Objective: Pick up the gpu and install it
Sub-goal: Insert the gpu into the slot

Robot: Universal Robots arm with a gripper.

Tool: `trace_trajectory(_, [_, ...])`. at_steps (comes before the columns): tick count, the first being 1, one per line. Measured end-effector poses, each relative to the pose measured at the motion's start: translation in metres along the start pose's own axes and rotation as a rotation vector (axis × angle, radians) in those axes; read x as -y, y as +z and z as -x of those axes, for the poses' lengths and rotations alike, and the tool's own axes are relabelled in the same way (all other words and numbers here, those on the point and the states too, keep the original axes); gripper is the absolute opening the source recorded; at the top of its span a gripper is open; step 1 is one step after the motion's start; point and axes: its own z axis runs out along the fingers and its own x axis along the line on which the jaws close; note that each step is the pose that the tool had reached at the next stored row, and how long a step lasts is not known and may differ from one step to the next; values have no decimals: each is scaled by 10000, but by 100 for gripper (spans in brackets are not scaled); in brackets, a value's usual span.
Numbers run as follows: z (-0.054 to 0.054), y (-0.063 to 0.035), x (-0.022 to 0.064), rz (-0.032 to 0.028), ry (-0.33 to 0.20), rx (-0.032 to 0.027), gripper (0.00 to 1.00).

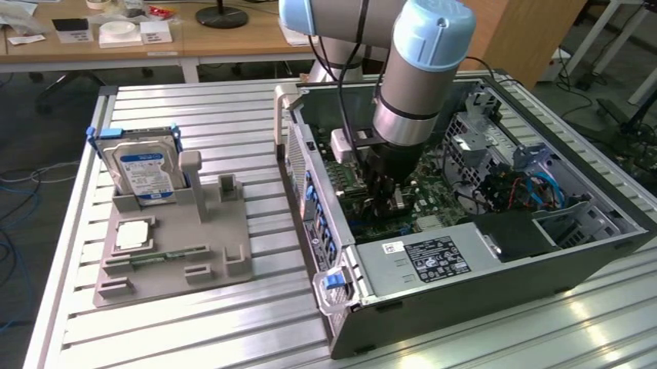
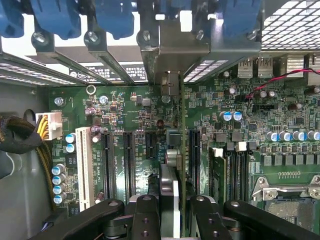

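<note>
- Black end effector (image 2: 170,210), nearest the wrist camera: fingers (image 2: 145,217) closed on the gpu (image 2: 169,192), which was held edge-on between them, standing upright over the motherboard.
- Worktop (image 1: 205,115): slatted aluminium surface carrying both the computer case and the grey fixture.
- Computer case (image 1: 493,284): dark tower lying on its side, open panel upward, on the exterior view's right; silver power supply (image 1: 421,261) with a black label toward the near end.
- Robot arm (image 1: 416,69): grey with pale blue caps, reaching down into the open case.
- Motherboard (image 2: 130,110): green board on the case floor, with black expansion slots (image 2: 129,165) running side by side and a white slot (image 2: 84,167) beside them; the gpu's pale bracket end lay toward the case's rear slot openings, under the blue retention clips (image 2: 112,17).
- Grey fixture (image 1: 175,246): parts holder on the exterior view's left, well apart from the case.
- Hard drive (image 1: 144,177): silver, blue-white label, standing upright in the fixture's far end.
- Memory stick (image 1: 154,257): small narrow green strip lying in the fixture's near part.
</note>
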Motion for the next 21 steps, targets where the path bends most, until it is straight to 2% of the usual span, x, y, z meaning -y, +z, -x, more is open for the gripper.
trace_trajectory(2, [1,-1,0,-1,0,3,28])
trace_trajectory(3, [3,6,-1,-5,5,26,28])
trace_trajectory(5, [2,-2,-2,-4,5,7,29])
trace_trajectory(6, [1,-8,-1,-2,3,2,35])
trace_trajectory(10, [2,-55,0,-1,0,0,35])
trace_trajectory(17, [17,-320,-1,-13,0,-11,35])
trace_trajectory(21, [30,-474,-2,-18,1,-55,35])
